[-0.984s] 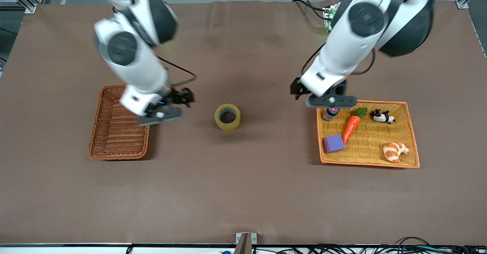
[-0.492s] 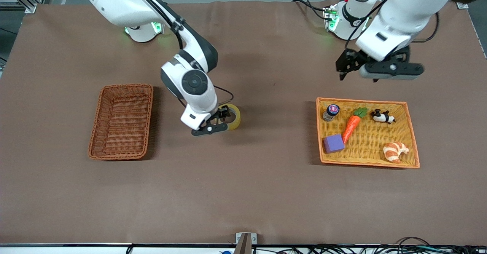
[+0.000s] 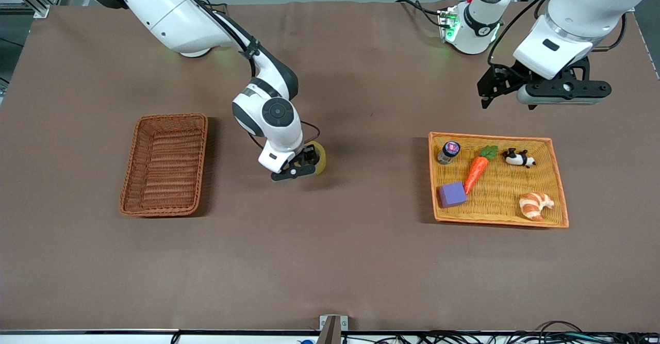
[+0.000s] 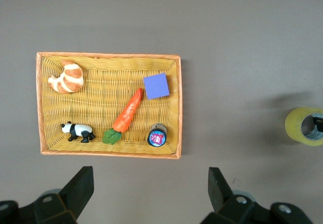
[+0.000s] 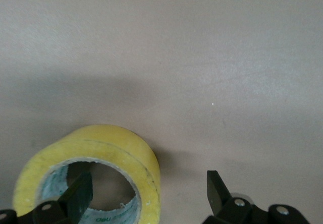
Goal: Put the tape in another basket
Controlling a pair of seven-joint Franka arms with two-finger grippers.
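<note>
Jaws wide apart on both: right gripper (image 3: pixel 304 164) straddles the yellowish translucent tape roll's (image 3: pixel 318 157) wall, left gripper (image 3: pixel 536 99) waits above the brown table (image 3: pixel 335 251).

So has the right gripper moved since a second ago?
Yes. The right gripper has left the edge of the basket and gone toward the left arm's end of the table; it is now open at the tape.
</note>
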